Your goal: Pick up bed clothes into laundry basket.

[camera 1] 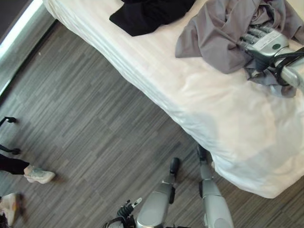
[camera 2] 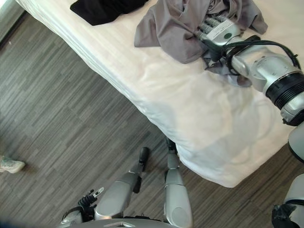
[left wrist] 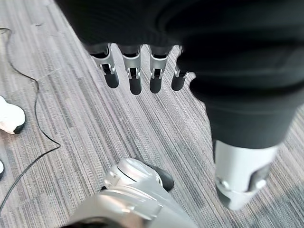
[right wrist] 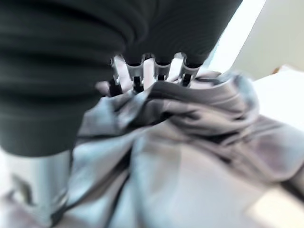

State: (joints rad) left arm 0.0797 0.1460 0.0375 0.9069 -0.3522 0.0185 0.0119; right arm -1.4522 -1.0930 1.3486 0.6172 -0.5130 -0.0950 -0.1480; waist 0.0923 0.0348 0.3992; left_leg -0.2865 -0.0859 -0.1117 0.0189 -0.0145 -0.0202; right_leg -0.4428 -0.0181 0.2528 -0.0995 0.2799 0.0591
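A crumpled grey garment point(camera 1: 213, 38) lies on the white bed point(camera 1: 213, 114) near its far right side. My right hand point(camera 2: 221, 31) rests on that garment, sunk into its folds, and the grey cloth point(right wrist: 190, 156) bunches up right in front of it in the right wrist view. A black garment point(camera 1: 147, 14) lies flat on the bed farther left, apart from the grey one. My left hand point(left wrist: 132, 66) hangs low over the grey wood floor point(left wrist: 71, 142), its fingers straight and holding nothing.
The bed's long edge point(camera 1: 142, 85) runs diagonally from the upper left to the lower right, with striped floor point(camera 1: 95, 123) in front of it. A person's pale shoe point(camera 1: 40, 175) stands on the floor at the left. A wall base point(camera 1: 19, 28) runs along the far left.
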